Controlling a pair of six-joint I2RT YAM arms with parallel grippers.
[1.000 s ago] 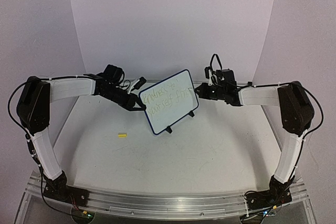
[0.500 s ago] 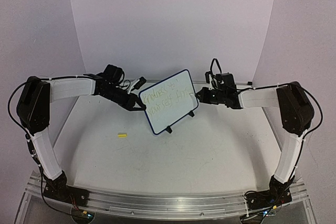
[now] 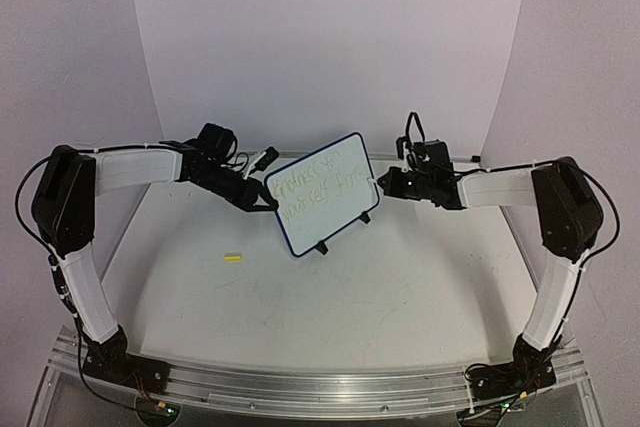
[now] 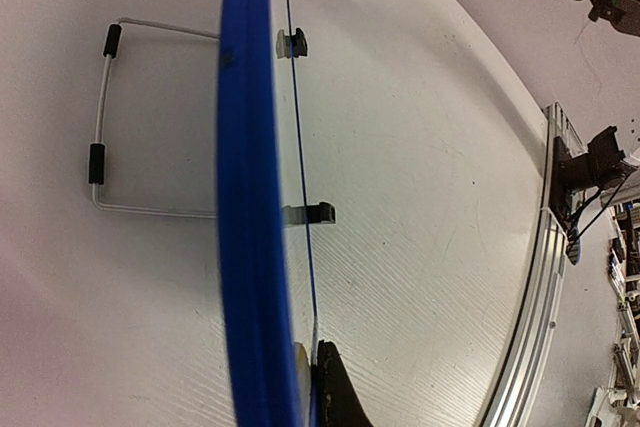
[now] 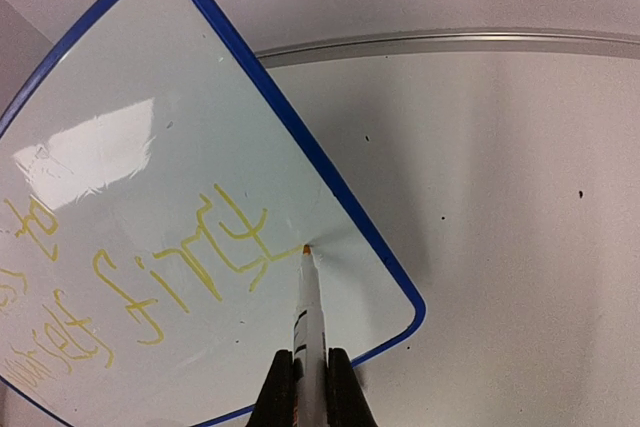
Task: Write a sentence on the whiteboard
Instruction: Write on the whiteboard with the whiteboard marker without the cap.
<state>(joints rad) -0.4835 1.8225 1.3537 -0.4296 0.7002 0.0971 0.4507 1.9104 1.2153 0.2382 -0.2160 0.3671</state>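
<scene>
Change: since a second ago your right arm's wrist has dropped lower and sits slightly farther from the board's right edge. The whiteboard [image 3: 325,195], the left arm and the small yellow piece [image 3: 233,258] lie where they were.
Right arm: reaches in from the right, forearm almost level. The right gripper [image 5: 311,357] is clamped narrow on a marker [image 5: 308,307], whose tip touches the board face at the end of the last stroke, just inside the blue rim.
Left arm: stretched in from the left, the left gripper [image 3: 258,199] at the board's left edge. In the wrist view only one dark finger [image 4: 335,397] shows, pressed to the face beside the rim, so it appears to be gripping the board.
Whiteboard: stands tilted at the middle of the desk [image 3: 400,277] toward the back, on two black clip feet [image 3: 321,248] and a wire stand [image 4: 100,127].
Sentence: the sentence [image 5: 150,292] runs in two lines of thin yellow-green strokes — faint from above, clearer in your right wrist view.
Surface and room: white desk, slightly speckled, with a pale curved backdrop [image 3: 330,37] behind and an aluminium rail [image 3: 320,387] along the near edge.
</scene>
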